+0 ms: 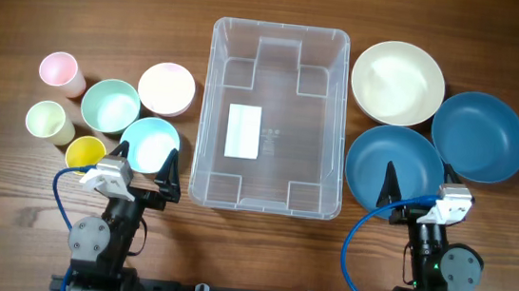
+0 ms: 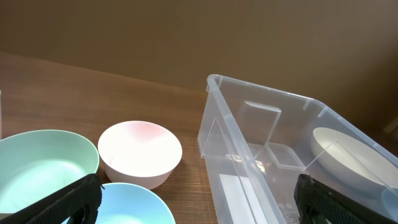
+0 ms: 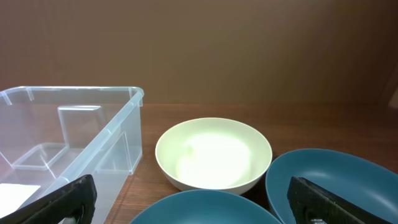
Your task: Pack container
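Both empty, jaws apart: left gripper (image 1: 148,162) and right gripper (image 1: 418,185) flank the container (image 1: 289,139) (long axis pointing away), left a touch closer.

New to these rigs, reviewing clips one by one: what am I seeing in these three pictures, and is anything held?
Two robot arms sit at a wooden table, each ending in a two-finger gripper. One picture looks straight down; the other two come from cameras on the wrists, so the dark shapes in their lower corners are each arm's own fingers. In the middle stands a clear container, empty. Left of it are three pastel bowls and three small cups; right of it a cream bowl and two dark blue bowls. The left gripper and the right gripper are both open, holding nothing.
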`<state>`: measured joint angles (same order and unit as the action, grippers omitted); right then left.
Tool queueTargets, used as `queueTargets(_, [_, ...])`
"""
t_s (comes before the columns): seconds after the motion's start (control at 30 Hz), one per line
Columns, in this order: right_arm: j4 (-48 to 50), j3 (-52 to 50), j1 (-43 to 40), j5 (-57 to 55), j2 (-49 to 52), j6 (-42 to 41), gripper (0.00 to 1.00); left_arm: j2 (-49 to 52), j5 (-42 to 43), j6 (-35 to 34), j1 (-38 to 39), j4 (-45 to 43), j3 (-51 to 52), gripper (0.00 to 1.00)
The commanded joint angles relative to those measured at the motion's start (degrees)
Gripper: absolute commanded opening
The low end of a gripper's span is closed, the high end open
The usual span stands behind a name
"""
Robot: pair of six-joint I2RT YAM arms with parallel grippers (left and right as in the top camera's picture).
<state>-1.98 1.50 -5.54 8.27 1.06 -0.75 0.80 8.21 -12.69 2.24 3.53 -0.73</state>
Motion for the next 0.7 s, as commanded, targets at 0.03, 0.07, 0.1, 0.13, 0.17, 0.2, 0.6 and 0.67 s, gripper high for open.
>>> queueTargets(0.03, [0.33, -0.13, 0.28, -0.98, -0.26, 0.61, 1.0, -0.31, -0.33, 0.92, -0.13, 0.15, 0.42, 1.0])
queueTargets(0.07, [0.55, -0.13, 0.28, -1.03, -0.26, 0.85, 1.0, -0.31, -0.33, 0.92, -0.13, 0.15, 0.42, 1.0])
queueTargets(0.1, [0.87, -0.13, 0.28, -2.01, -0.26, 2.64, 1.0, -0.31, -0.33, 0.92, -0.13, 0.15, 0.42, 1.0])
queueTargets(0.13, [1.18, -0.13, 0.28, -2.95, -0.26, 4.37, 1.0, -0.31, -0.35, 0.92, -0.13, 0.15, 0.42, 1.0])
queueTargets(0.17, [1.2, -0.13, 0.28, -3.43, -0.26, 6.29, 1.0, -0.31, -0.33, 0.92, -0.13, 0.15, 0.42, 1.0])
queueTargets(0.2, [1.22, -0.13, 0.28, -3.39, -0.26, 7.74, 1.0, -0.31, -0.33, 0.92, -0.13, 0.15, 0.42, 1.0])
queueTargets(0.6, [-7.48, 5.49, -0.13, -17.75, 1.88, 1.4, 1.0, -0.31, -0.33, 0.92, -0.13, 0.15, 0.42, 1.0])
queueTargets(0.67, [-8.76, 8.09, -1.07, -17.94, 4.79, 0.92, 1.0, -0.31, -0.35, 0.92, -0.13, 0.15, 0.42, 1.0])
